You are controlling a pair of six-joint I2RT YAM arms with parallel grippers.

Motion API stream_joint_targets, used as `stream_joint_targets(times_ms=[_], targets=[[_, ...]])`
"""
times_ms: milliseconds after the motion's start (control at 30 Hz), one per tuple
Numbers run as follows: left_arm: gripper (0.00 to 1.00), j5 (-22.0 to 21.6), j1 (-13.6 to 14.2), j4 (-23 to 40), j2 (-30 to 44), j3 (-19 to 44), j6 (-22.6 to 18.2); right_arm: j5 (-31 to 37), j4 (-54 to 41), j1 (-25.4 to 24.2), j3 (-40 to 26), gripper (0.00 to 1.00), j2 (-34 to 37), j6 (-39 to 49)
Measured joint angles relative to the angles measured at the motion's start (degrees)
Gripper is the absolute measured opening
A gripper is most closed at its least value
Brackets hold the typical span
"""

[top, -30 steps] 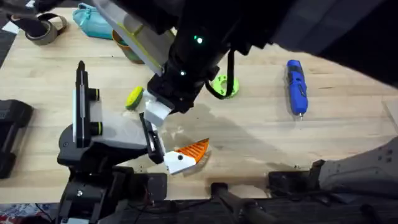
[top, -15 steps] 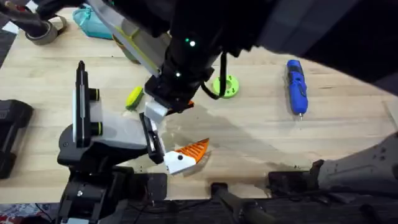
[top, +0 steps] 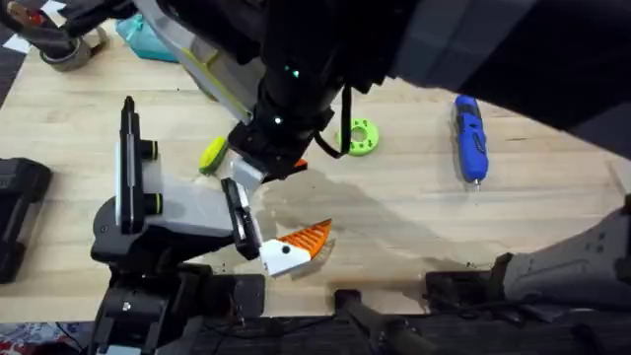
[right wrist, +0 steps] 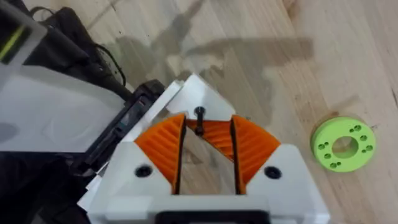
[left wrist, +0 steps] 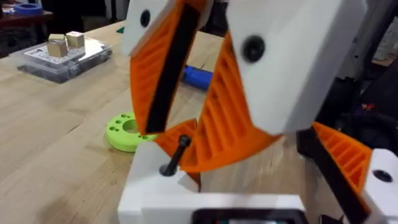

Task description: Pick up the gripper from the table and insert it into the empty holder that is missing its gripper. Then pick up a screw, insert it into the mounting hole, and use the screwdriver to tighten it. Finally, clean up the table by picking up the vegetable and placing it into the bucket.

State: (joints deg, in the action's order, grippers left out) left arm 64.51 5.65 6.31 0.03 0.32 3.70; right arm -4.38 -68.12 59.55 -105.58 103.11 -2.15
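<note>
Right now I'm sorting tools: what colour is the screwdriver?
Blue, with a thin metal tip; the screwdriver shows best in the overhead view.

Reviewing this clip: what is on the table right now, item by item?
screwdriver: 1, blue, right side
disc: 1, green, mid-table
toy vegetable: 1, yellow-green, left of centre
pouch: 1, teal, far left
tape roll: 1, tan, far-left corner
ribbed finger: 1, orange on white, near edge
small finger: 1, white base, under the arms
screw: 1, black, at that base
arm body: 1, grey-white, near left
right end effector: 1, orange-white, over the screw
</note>
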Motion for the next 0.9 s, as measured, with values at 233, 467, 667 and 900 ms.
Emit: stream_joint_targets(times_ms=[233, 467, 667, 900], targets=[[0.988, 0.00, 0.00, 0.00, 0.00, 0.00, 0.00, 0.00, -0.07, 0.00, 0.00, 0.395, 0.00, 0.00], [0.988, 0.00, 0.00, 0.00, 0.00, 0.00, 0.00, 0.00, -0.07, 0.00, 0.00, 0.371, -0.02, 0.00], [0.988, 0.00, 0.00, 0.00, 0.00, 0.00, 0.00, 0.00, -0.09, 0.00, 0.00, 0.352, -0.02, -0.02], [0.987, 0.00, 0.00, 0.00, 0.00, 0.00, 0.00, 0.00, -0.02, 0.00, 0.00, 0.299, -0.02, 0.00]])
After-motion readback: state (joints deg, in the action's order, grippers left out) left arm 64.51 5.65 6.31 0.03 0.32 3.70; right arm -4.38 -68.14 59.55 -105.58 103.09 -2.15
